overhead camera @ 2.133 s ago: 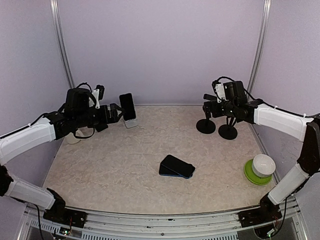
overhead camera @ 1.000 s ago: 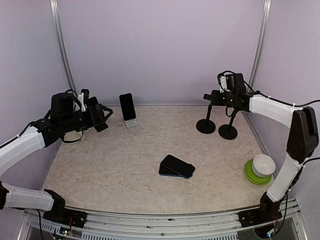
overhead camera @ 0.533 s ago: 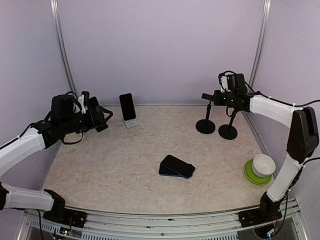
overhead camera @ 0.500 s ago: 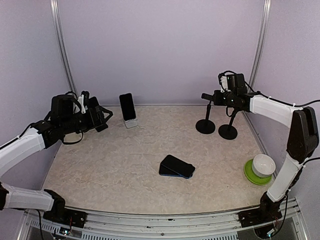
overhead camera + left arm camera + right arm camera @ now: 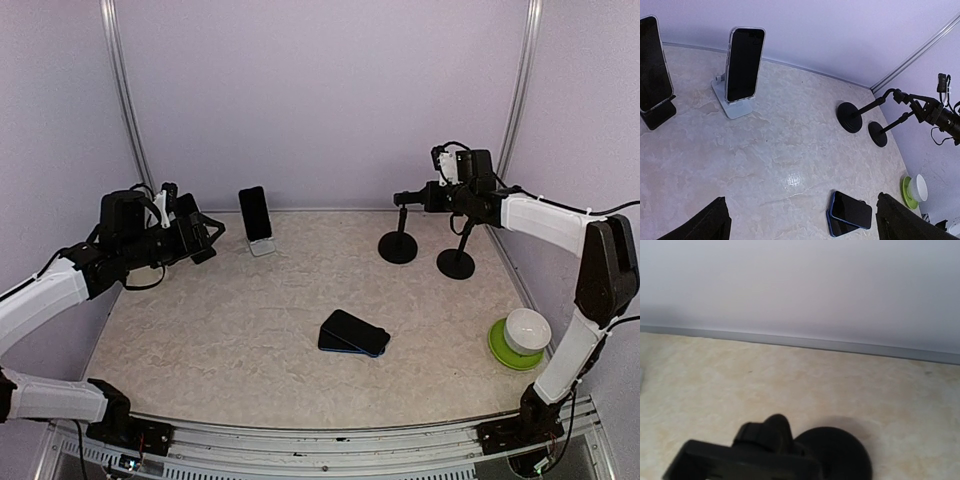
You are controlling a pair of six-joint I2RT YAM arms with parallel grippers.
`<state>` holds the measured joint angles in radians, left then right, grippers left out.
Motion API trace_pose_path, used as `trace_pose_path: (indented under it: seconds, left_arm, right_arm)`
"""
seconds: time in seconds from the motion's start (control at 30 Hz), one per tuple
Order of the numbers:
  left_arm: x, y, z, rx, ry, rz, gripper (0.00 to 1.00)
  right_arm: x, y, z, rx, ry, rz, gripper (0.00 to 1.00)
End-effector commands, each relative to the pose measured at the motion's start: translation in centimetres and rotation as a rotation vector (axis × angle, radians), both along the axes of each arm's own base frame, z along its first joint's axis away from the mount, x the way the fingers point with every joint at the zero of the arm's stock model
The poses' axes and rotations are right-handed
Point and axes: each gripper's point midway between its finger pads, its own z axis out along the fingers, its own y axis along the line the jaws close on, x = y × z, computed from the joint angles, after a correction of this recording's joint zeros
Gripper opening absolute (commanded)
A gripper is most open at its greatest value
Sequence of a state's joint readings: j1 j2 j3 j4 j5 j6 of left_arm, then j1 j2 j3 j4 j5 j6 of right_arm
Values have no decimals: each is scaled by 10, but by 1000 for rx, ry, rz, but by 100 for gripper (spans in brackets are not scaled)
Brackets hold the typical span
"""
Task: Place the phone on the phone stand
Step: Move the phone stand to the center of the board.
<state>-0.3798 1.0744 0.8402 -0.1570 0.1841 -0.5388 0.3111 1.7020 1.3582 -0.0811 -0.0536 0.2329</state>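
Well apart from right tool (image 5: pixel 410 197) on phone stand (image 5: pixel 398 246), stacked phones (image 5: pixel 354 333).

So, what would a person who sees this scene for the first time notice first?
Probably the two dark phones lying stacked in the middle of the table. Next, the right hand at the back right, closed on the top of a black stand, with a second black stand beside it; an upright phone leans on a white stand at the back left.
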Motion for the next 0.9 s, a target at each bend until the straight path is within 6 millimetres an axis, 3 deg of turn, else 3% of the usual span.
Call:
trace_pose_path:
  seconds: [0.0, 0.33, 0.63, 0.87]
  left_arm:
    - [-2, 0, 8, -27, -27, -7, 99]
    - [-3, -3, 8, -42, -28, -17, 99]
    - [-6, -4, 8, -36, -29, -15, 99]
    - [-7, -2, 7, -30, -30, -5, 99]
  right_arm:
    - [-14, 20, 23, 95, -42, 125, 0]
    - [-26, 64, 28, 163, -35, 258, 0]
    - [-30, 90, 21, 156, -18, 262, 0]
    - [-35, 92, 27, 140, -18, 250, 27]
